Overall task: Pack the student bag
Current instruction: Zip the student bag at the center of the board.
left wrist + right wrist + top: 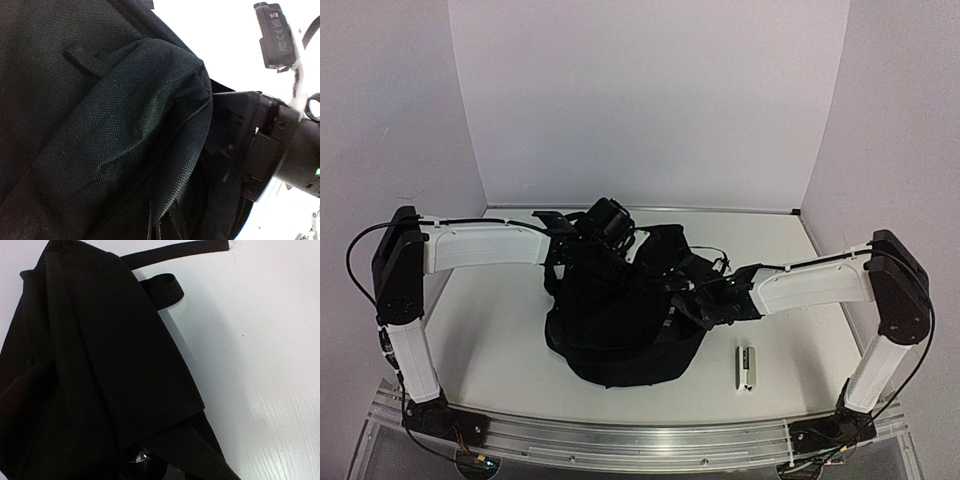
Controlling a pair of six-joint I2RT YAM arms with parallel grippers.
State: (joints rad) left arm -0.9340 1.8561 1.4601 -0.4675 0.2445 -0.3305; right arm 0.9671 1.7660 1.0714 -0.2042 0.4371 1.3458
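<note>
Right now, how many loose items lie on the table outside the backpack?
1: a small white object lies on the table, just right of the black backpack, toward the near edge. More may be hidden under or inside it.

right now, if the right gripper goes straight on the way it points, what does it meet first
The student bag; the right gripper points left into its black fabric, though depth is unclear.

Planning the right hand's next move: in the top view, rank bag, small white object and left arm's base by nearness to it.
1. The bag, at the right hand, on its left.
2. The small white object, on the table, near right.
3. The left arm's base, near-left corner.
</note>
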